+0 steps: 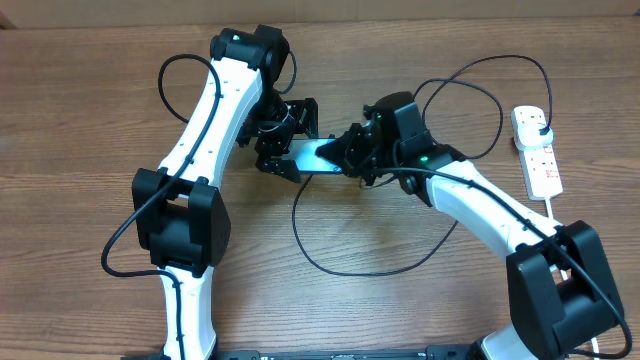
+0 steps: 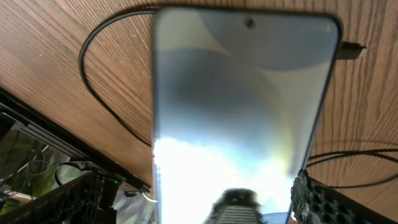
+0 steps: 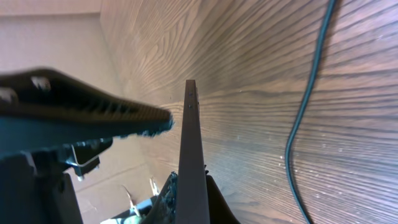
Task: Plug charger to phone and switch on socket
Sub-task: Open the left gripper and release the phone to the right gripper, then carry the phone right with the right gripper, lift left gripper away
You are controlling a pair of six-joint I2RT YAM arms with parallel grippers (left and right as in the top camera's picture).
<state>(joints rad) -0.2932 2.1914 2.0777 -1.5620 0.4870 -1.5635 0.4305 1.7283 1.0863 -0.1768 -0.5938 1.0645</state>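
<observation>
Light-blue slim rectangular phone (image 1: 318,155): was mid-frame, between both grippers.
Left gripper (image 1: 289,160): open, held nothing.
Right gripper (image 1: 351,157): closed, pinched the phone's edge.

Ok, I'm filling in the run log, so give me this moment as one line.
left gripper: open, holds nothing | right gripper: holds phone | charger: tip loose beside phone, unplugged | socket: untouched
</observation>
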